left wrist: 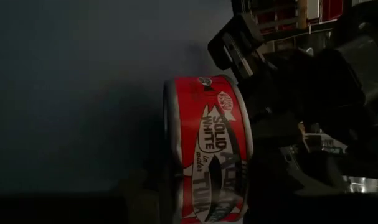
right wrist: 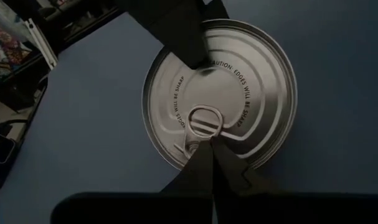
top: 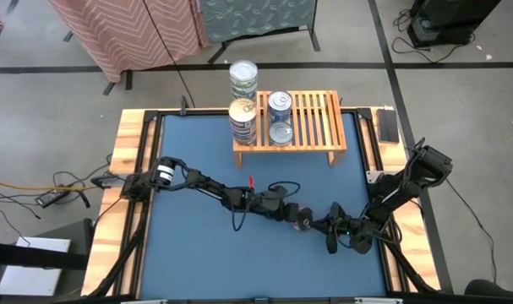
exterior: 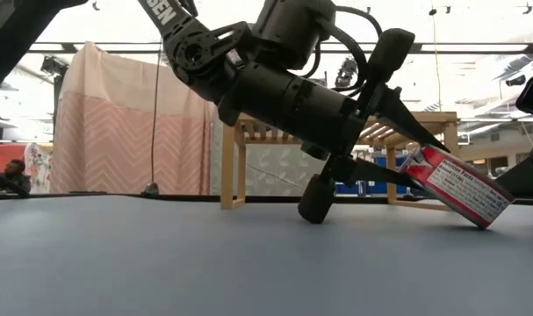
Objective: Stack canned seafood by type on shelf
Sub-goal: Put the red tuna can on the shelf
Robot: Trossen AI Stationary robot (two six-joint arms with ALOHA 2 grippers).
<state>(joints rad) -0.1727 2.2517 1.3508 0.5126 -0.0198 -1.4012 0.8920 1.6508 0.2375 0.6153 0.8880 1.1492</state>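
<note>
Red-labelled tin tilted on the blue surface, well short of the shelf; left end effector closing across its faces; right end effector, clenched, props it for pickup.

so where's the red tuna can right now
In the high view the red tuna can sits on the blue table, tilted up on edge, between the left gripper and right gripper, well in front of the shelf.
</note>
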